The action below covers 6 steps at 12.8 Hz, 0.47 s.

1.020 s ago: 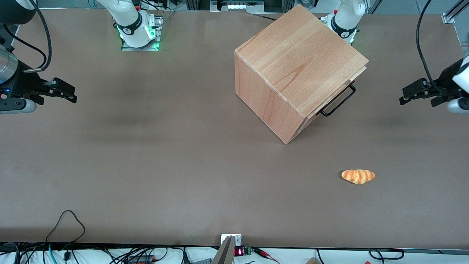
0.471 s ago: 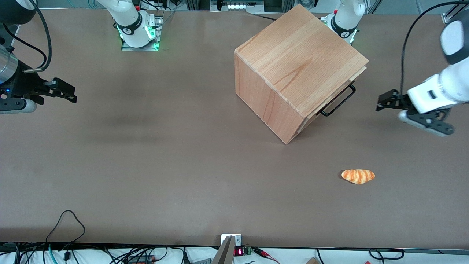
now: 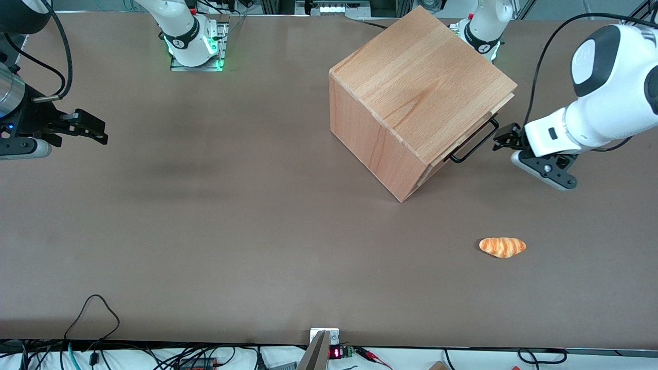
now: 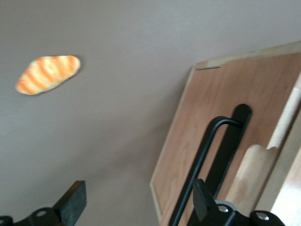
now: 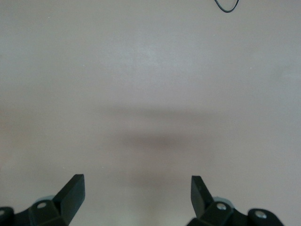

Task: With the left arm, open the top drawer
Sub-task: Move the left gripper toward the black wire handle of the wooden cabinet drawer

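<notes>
A brown table is carrying everything in the scene. On it, toward the working arm's end, a cube-shaped cabinet of pale beech wood is sitting turned at an angle, one corner pointing toward the front camera. The left arm, glossy white with a round black joint cap and a black cable arching over it, is reaching in high over the table from the working arm's end. The top drawer is lying just under the cabinet's top slab, appearing in the front view as a thin light-wood band closed nearly flush with the cabinet body; its front panel is flat and warm-toned, edged in paler wood. A thin black wire handle, bent into a U, is standing out from that panel. The pincer is hovering just beside the handle, apart from it, with its fingers standing spread wide and gripping nothing; in the wrist view one finger is overlapping the handle's bar. A small orange-striped bread roll is lying nearer to the front camera than the cabinet, well apart from it.
</notes>
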{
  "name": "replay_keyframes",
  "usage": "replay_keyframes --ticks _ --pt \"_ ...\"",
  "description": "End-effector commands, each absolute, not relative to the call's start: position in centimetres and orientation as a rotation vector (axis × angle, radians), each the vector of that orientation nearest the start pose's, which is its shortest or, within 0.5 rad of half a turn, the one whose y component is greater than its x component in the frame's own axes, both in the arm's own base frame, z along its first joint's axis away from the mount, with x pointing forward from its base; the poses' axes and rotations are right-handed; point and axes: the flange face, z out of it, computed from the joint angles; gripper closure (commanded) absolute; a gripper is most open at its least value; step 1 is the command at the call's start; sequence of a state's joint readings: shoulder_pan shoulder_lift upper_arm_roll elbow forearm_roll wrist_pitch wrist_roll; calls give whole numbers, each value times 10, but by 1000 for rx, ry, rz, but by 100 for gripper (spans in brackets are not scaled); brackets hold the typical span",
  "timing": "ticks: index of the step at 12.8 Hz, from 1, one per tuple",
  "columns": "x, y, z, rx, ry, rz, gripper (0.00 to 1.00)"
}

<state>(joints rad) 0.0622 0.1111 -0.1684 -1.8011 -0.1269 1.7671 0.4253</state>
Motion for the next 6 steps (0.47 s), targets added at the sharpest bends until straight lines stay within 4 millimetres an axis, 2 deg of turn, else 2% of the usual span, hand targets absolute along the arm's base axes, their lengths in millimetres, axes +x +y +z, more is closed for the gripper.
replay_keyframes --ticks 1,6 --pt "564 -68 451 -3258 881 217 0" --pt "557 -69 430 -3263 892 289 0"
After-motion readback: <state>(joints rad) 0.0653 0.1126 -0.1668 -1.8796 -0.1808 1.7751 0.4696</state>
